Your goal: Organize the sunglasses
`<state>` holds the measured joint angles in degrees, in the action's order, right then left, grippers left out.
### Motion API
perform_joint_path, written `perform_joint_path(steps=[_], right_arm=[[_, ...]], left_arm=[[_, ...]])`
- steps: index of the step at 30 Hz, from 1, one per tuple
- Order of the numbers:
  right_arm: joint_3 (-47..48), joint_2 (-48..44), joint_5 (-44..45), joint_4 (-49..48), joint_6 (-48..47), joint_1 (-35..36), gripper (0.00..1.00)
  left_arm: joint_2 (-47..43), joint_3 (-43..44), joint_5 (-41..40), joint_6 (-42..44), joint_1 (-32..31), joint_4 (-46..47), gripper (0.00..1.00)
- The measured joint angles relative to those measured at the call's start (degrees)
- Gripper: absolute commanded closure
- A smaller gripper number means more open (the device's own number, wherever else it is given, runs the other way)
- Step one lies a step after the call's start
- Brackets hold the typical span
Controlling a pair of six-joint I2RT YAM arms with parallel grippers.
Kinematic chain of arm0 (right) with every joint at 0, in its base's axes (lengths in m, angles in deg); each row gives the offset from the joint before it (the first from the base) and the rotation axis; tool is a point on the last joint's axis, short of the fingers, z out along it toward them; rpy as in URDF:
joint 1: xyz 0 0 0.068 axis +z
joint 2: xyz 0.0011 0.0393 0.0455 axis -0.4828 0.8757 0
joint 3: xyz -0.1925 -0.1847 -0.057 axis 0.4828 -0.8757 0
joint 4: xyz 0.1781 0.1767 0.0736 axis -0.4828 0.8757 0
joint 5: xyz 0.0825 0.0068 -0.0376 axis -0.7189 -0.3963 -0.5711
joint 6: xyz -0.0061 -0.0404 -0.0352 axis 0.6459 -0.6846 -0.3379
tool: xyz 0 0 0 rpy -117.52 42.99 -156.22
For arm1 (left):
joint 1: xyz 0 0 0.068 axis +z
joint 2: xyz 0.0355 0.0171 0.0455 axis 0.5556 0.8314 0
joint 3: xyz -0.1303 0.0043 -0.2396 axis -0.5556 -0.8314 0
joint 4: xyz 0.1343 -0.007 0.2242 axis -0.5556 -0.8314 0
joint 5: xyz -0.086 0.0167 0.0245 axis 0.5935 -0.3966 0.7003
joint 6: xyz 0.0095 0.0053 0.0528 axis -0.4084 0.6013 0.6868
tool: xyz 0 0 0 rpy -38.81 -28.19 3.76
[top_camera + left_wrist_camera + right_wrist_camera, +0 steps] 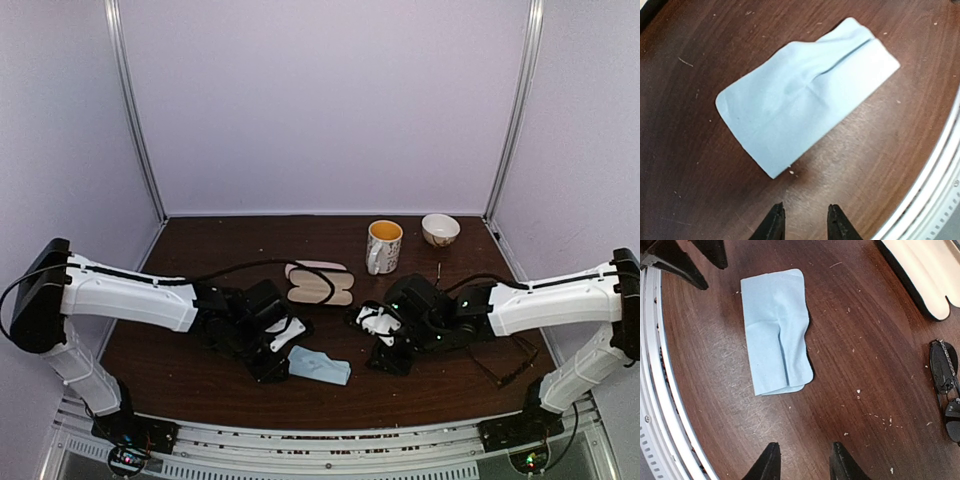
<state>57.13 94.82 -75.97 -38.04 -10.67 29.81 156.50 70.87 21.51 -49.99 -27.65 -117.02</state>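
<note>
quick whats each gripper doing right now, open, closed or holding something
left gripper: open, holding nothing; the light-blue cloth lies just ahead of it
right gripper: open, holding nothing

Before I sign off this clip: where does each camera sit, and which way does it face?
Top external: above and behind the bases, looking down across the table; left arm and right arm both show.
Left wrist: on the left arm, looking down at the blue cloth; left gripper tips at the bottom.
Right wrist: on the right arm, looking down at the cloth; right gripper tips at the bottom, black sunglasses at right.
Shared: all three see the cloth.
</note>
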Motion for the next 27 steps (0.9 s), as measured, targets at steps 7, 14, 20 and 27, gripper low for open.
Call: perform_joint_path(steps=[7, 14, 20, 27], right_arm=[[-0.92, -0.20, 0.35, -2.40, -0.17, 0.83, 0.65], [-0.98, -0.20, 0.74, -3.50, -0.04, 1.40, 0.65], [-0.98, -0.17, 1.03, -3.72, 0.46, 1.81, 0.65], [-0.98, 0.20, 1.14, -4.44, 0.90, 2.12, 0.65]], left_arm=[[3.34, 0.28, -0.04, 1.97, 0.02, 1.60, 0.71], [6.91, 1.75, -1.77, 3.58, 0.02, 1.81, 0.75], [7.80, 2.10, -4.85, 4.28, 0.02, 1.79, 0.74], [8.46, 2.14, -7.06, 4.48, 0.02, 2.19, 0.75]])
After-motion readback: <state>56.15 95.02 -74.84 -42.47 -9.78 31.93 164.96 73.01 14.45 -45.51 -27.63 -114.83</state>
